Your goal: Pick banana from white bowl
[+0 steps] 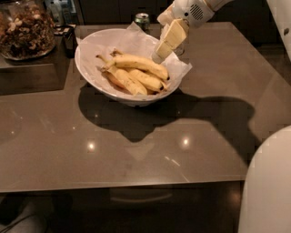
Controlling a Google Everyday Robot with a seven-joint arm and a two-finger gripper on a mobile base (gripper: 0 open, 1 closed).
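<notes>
Filling most of the view, a glossy brown table [218, 136] carries a dark shadow below and to the right of the bowl. A rounded white part of the robot [268, 186] takes up the lower right corner. The white bowl [86, 68] sits toward the far left of the table, lined with crinkled paper [179, 68] that spills over its right rim. A glass jar of nuts [25, 29] stands on a raised ledge at the far left, apart from the bowl. The arm [193, 10] reaches in from the top right and slopes down to the left. The gripper [160, 52] hangs over the bowl's right rim, pointing down at the fruit, just above the banana's right end. Nothing shows in its grasp, and it is open. The banana [136, 63] lies on top of the pile inside the bowl, stem to the left. Slimmer bananas [129, 82] lie beside and under it. A can [142, 19] stands behind the bowl.
</notes>
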